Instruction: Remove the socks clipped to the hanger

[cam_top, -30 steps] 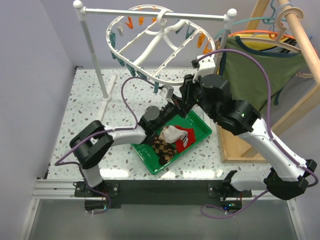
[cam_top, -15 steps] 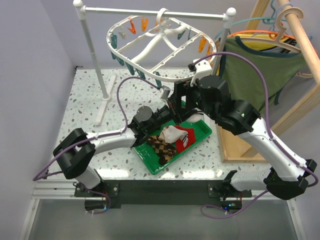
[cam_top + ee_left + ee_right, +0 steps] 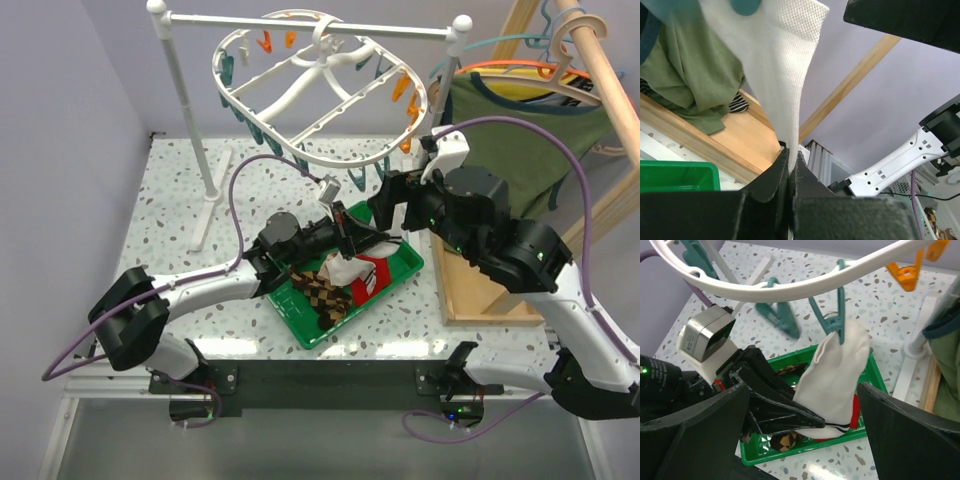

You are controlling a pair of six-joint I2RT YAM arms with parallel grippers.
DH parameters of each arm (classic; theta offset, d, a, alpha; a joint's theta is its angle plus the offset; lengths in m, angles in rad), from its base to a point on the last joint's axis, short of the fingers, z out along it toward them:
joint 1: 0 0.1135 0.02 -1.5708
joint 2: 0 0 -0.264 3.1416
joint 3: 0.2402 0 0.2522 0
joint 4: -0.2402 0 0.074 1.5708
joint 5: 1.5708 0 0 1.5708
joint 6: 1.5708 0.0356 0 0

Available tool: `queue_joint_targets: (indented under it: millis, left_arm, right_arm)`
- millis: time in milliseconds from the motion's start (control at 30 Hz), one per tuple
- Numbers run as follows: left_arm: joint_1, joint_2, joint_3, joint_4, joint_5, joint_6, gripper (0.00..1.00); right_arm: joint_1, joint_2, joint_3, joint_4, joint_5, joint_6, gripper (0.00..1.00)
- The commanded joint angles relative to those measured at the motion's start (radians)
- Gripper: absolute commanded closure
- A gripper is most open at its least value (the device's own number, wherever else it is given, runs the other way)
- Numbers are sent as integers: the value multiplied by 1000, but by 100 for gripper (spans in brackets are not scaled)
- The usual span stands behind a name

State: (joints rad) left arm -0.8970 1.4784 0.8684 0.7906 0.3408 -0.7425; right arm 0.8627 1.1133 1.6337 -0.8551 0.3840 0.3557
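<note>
we saw the left gripper (image 3: 790, 156) pressed together on the lower edge of a white sock (image 3: 775, 75), the fabric pinched in the narrow slit between its two dark fingertips. from that pinch the sock rose straight up above the gripper to a teal clothespin (image 3: 832, 322), which held its top edge. the pin hung from the rim of the hanger (image 3: 765, 290), so the sock was clipped at the top and gripped at the bottom, stretched between the two.

the right gripper (image 3: 388, 203) was spread wide, its two dark fingers (image 3: 695, 435) far apart at either side of the wrist view. the white sock hung ahead of it, roughly midway between those fingers and touching neither, and the hanger's rim arched just above and ahead of it.

below both grippers lay a green tray (image 3: 400, 262). in it, under the left gripper, were a brown checkered sock (image 3: 325, 295), a red sock (image 3: 372, 277) and another white one (image 3: 345, 267), all loose. an orange clothespin (image 3: 905, 272) dangled from the rim, off to the right gripper's right.
</note>
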Motion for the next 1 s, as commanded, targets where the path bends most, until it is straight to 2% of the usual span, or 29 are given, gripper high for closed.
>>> queue_joint_targets:
  millis: [0,200,333,500,633,733,967]
  left_arm:
    - [3,-41,-6,-13,44,-20,100]
    - [3,-53,15,-74,70,-49,100]
    - [3,-73,20,-94,83,-55,100]
    - [3,-89,18,-100,83,-60,100]
    - [3,-95,23,-102,86,-63,100]
    - [3,-96,24,-106,87,-66,100]
    - [1,-105,23,-113,92,-72,100]
  right_arm:
    - [1,0,28,-19,108,-6,9]
    - [2,25,44,77,173,-102,19]
    - [2,51,40,157,159,-182,25]
    - [2,97,57,174,148,-195,36]
    - [2,123,49,195,147,-211,38]
    - [2,140,55,206,151,-222,44]
    - [1,166,64,215,157,-219,45]
